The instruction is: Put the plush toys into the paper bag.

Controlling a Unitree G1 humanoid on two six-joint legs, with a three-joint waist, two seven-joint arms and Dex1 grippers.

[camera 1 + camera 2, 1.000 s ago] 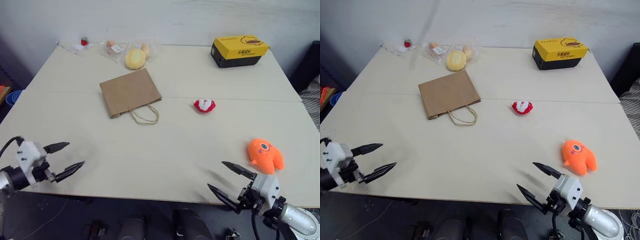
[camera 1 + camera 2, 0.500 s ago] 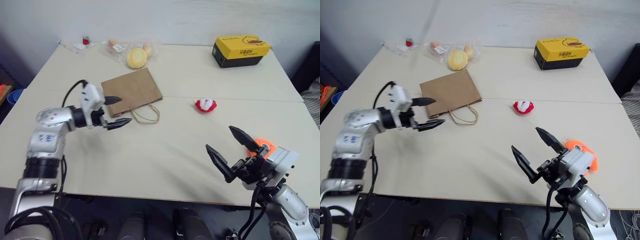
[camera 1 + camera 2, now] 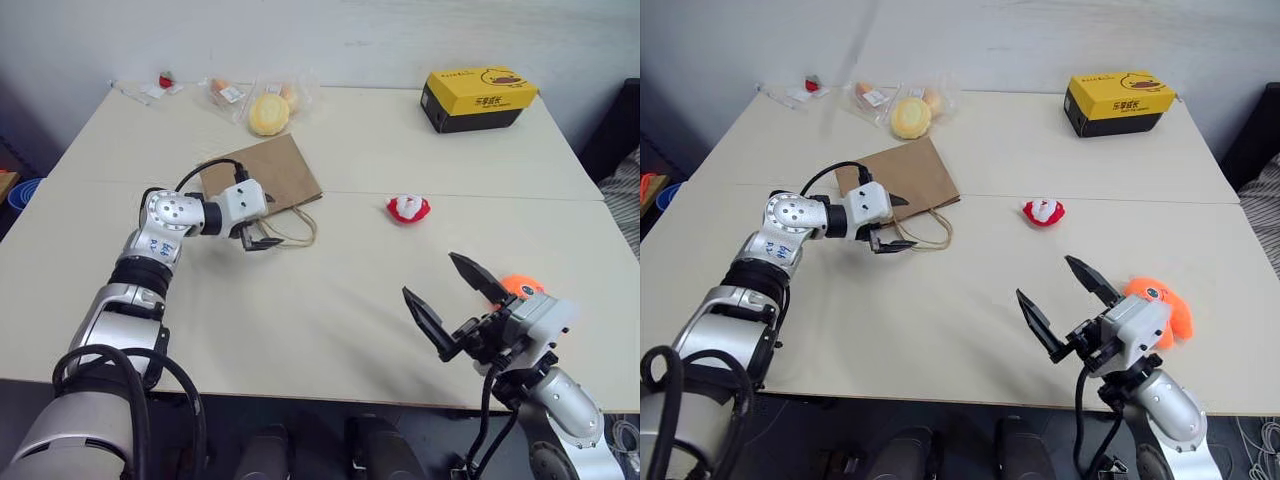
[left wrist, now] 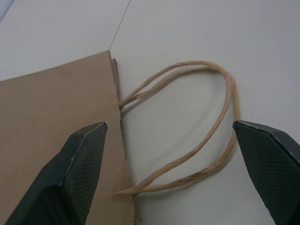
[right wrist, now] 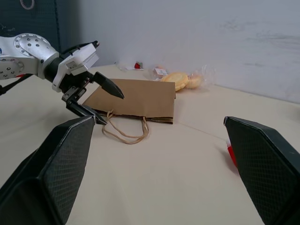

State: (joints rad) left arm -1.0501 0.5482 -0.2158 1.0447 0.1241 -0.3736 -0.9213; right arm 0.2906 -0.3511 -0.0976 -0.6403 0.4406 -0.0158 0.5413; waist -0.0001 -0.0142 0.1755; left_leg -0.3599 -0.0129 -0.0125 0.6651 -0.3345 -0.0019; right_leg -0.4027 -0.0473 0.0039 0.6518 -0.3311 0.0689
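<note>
Your left claw (image 3: 256, 228) gapes over the flat bag's (image 3: 268, 175) handles to lift its mouth; right claw (image 3: 446, 298) spread, empty.

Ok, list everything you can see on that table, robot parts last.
Table: one, cream, under everything.
Bag: one, brown paper, lying flat left of centre, cord handles toward the robot.
Red-white toy: one, mid-table, right of the bag.
Orange toy: one, near right, partly behind the right claw.
Box: one, yellow and black, far right.
Wrapped snacks: a few, yellow and orange in clear plastic, far left.
Small red item: one, far left corner.
Left claw: black, open, at the bag's handles.
Right claw: black, open, raised at the near edge.
</note>
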